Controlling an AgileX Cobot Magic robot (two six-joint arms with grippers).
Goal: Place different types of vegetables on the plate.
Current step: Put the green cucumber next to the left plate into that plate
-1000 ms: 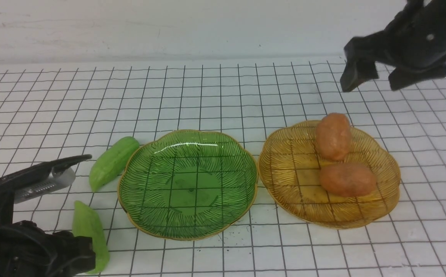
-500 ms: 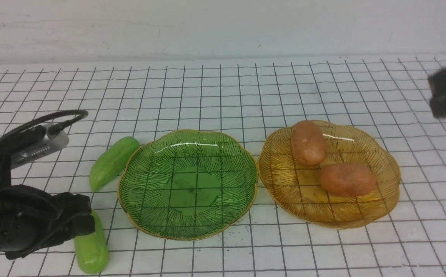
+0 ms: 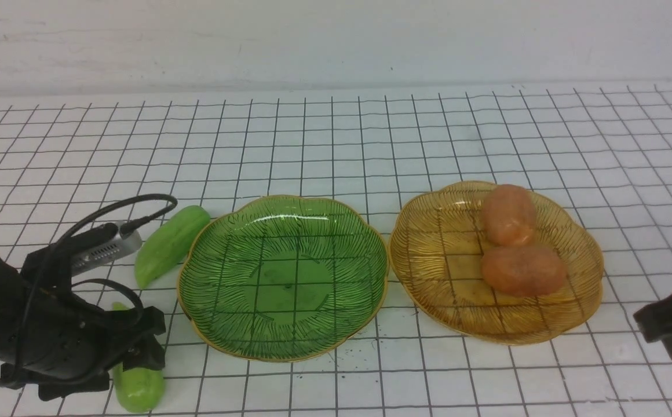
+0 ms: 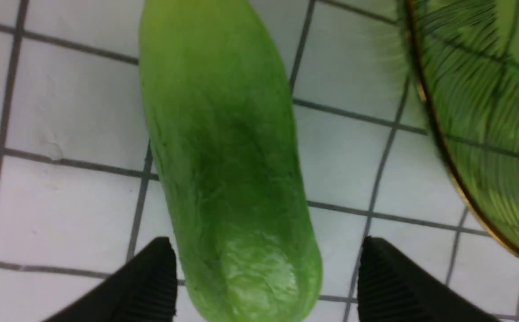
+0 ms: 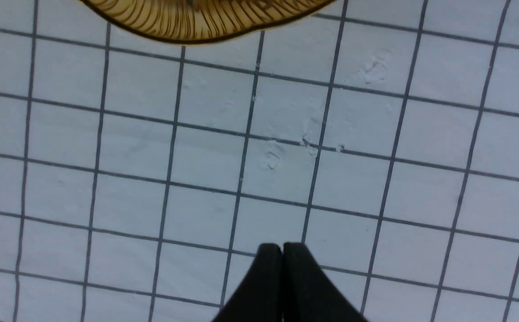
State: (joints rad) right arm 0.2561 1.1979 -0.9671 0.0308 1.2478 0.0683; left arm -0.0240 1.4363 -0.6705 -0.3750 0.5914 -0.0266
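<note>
The near cucumber lies on the bench at the front left, just beside the front-left rim of the green plate and not on it. Its long axis runs roughly front to back, with a slight lean. In the left wrist view that axis points straight away from the camera, and the rounded near end sits between the two fingers of the left end effector. The fingers stand wide apart, one on each side of the cucumber's width. One is almost against its skin and the other shows a clear gap, so the cucumber is straddled but not gripped.

That is the relation the coming move depends on. The fingers already cross the short axis near one end, so a plain squeeze should catch the cucumber. A grip this far from the middle may let the free end droop or swing. The plate lies to the right of the cucumber, so the carry looks short.

The far cucumber lies slantwise on the bench against the plate's left rim, behind the left arm. The green plate holds nothing. Both potatoes sit touching each other in the amber plate.

The right end effector is clenched on nothing. It hovers over bare bench past the amber plate's front-right edge, well apart from both cucumbers. The left arm is plainly the nearer one for this pick.
</note>
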